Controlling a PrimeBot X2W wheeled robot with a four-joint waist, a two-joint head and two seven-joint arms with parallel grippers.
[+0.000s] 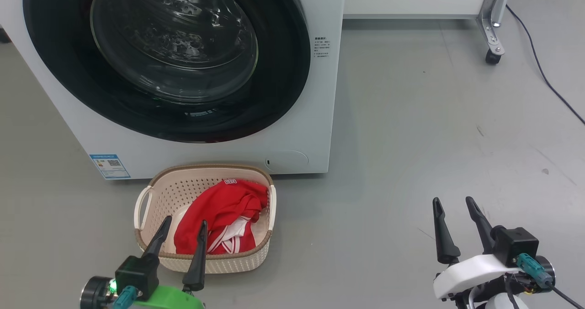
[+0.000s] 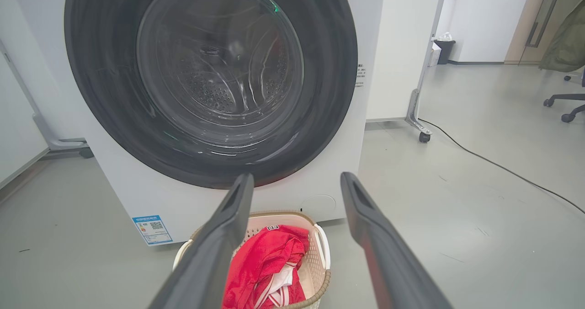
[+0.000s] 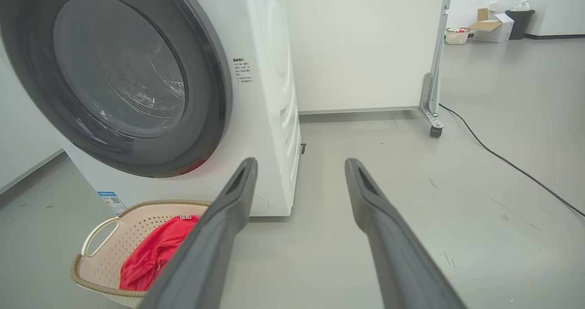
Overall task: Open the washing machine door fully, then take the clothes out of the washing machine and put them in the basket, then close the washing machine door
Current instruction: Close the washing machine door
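Observation:
The white washing machine [image 1: 301, 130] stands ahead with its black-rimmed glass door [image 1: 173, 48] flat against the front, shut. On the floor just before it sits the cream basket [image 1: 155, 188], and the red clothes [image 1: 219, 213] with white trim lie heaped inside. My left gripper [image 1: 183, 224] hovers open over the basket's near rim, nothing between its fingers. My right gripper [image 1: 454, 204] stands open over bare floor far to the right. The left wrist view shows the door [image 2: 210, 80], the basket [image 2: 320, 245] and the clothes [image 2: 265, 263]; the right wrist view shows the basket [image 3: 98, 229] at lower left.
A white partition on a castor leg [image 1: 491, 30] stands behind and to the right of the machine, with a black cable [image 1: 544, 71] trailing across the grey floor. An office chair base [image 2: 564, 105] is far right in the left wrist view.

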